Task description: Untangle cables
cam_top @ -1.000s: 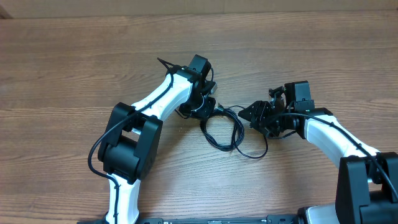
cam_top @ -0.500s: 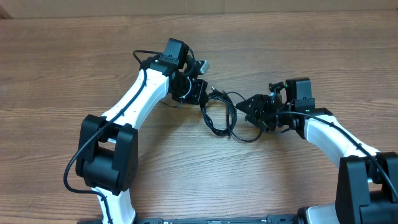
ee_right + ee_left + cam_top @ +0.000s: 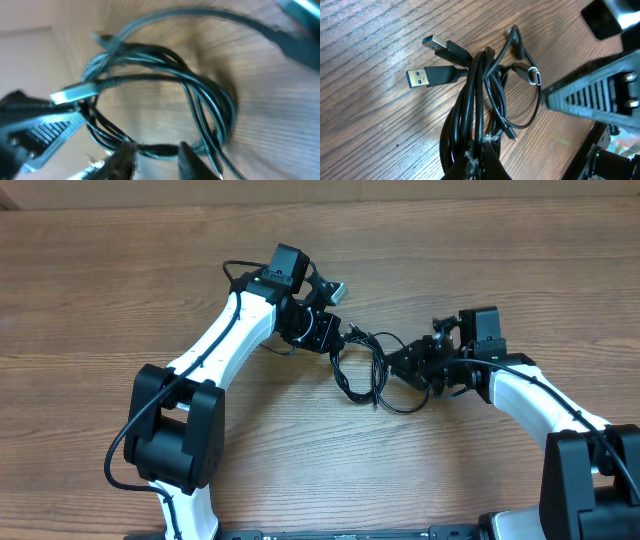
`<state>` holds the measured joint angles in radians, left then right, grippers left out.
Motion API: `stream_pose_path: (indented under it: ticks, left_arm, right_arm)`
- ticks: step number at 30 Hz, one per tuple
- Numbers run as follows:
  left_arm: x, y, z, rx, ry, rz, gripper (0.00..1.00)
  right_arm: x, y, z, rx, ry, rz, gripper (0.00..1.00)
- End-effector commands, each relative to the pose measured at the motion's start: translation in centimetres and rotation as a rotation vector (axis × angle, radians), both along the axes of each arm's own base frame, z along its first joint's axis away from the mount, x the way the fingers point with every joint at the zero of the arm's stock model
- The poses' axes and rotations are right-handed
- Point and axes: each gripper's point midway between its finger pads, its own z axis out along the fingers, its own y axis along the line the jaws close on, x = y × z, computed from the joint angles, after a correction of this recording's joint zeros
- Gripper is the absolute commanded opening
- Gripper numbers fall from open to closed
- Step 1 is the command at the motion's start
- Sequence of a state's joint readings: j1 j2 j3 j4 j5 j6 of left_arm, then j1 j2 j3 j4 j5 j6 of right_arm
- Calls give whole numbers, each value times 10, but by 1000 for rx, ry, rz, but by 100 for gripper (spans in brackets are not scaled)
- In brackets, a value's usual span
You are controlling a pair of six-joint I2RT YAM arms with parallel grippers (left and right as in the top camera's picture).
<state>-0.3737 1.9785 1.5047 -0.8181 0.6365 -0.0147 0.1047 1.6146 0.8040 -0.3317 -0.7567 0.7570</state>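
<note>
1. Above the wooden surface (image 3: 120, 270), near its middle, the cables (image 3: 362, 372) hang as one knotted clump of loops; I judge the untangling barely begun.
2. My left pincer (image 3: 338, 340) is clenched on the bundle's gathered strands.
3. My right pincer (image 3: 155, 149) straddles a strand; blur stops me telling whether it grips.
4. Two USB-A plugs (image 3: 426, 77) and an oval-ended plug (image 3: 533, 77) poke free, yet the cords cross each other.

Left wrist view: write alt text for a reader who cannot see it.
A bundle of black cables hangs over a wooden table, pinched at the bottom by the left hand. Two blue-tongued USB-A plugs point left, a USB-C plug sits right of the bundle, and a ribbed finger of the right hand crosses the right edge.
</note>
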Motion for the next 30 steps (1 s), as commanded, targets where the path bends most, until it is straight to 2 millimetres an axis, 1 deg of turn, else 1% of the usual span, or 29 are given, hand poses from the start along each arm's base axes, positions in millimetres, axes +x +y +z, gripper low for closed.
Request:
stream_pose_path:
  ticks: [1,2,4,5,9,13,15,17,20,27,30]
  left_arm:
    - [-2,-7,11,-39,-29,-36,4]
    - [-2,-8,11,-41,-18,-20,4]
    - [-1,-8,11,-42,22,31,4]
    - [-2,-8,10,-39,85,99,4]
    - [-6,-8,8,-30,217,237,4]
    - [-14,-12,0,-15,321,328,4]
    - [-23,-17,-12,-11,358,351,4]
    - [-26,-21,-21,-21,356,352,4]
    - [-23,-22,-29,-40,315,334,4]
    - [-15,-17,-26,-76,255,284,4]
    - [-15,-17,-25,-83,247,269,4]
  right_arm:
    - [-8,4,3,36,123,-69,25]
    - [-9,6,2,37,141,-81,23]
    - [-8,6,0,35,181,-124,23]
    - [-7,6,-3,27,231,-183,23]
    - [-7,6,-11,-12,297,-278,21]
    - [-4,13,-15,-58,281,-307,20]
    - [0,24,-13,-67,247,-318,20]
    - [2,30,-13,-71,241,-333,20]
    - [5,28,-16,-119,208,-359,17]
    - [17,9,-23,-213,162,-464,15]
    - [18,5,-25,-229,158,-479,12]
